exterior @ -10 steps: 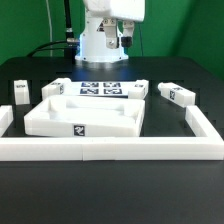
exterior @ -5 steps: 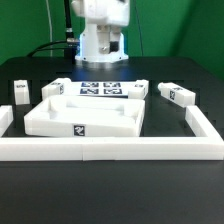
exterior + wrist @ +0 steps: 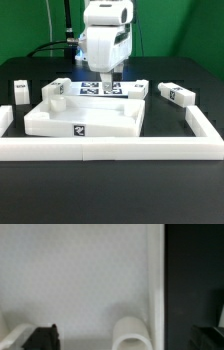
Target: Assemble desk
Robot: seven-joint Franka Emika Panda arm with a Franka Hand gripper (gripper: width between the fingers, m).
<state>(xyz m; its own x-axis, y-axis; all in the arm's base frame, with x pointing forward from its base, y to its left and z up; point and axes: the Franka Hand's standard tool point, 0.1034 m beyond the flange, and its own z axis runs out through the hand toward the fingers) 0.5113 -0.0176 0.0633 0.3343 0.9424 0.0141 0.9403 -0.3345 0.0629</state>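
The white desk top (image 3: 85, 116) lies on the black table as a shallow tray with a raised rim and a tag on its front wall. Four short white legs lie around it: two at the exterior view's left (image 3: 20, 92) (image 3: 57, 90) and two at the right (image 3: 140, 90) (image 3: 177, 95). My gripper (image 3: 103, 78) hangs low over the tray's back edge, empty. In the wrist view the gripper (image 3: 128, 336) is open, its dark fingertips (image 3: 42, 336) far apart over a white surface (image 3: 80, 274) with a rounded white boss (image 3: 130, 333).
The marker board (image 3: 104, 90) lies behind the tray, partly under my gripper. A long low white border rail (image 3: 110, 150) runs along the front and up both sides. The robot's base and cables stand at the back.
The arm has come down and forward, from high at the back to just above the tray's back edge. The desk parts have not moved.
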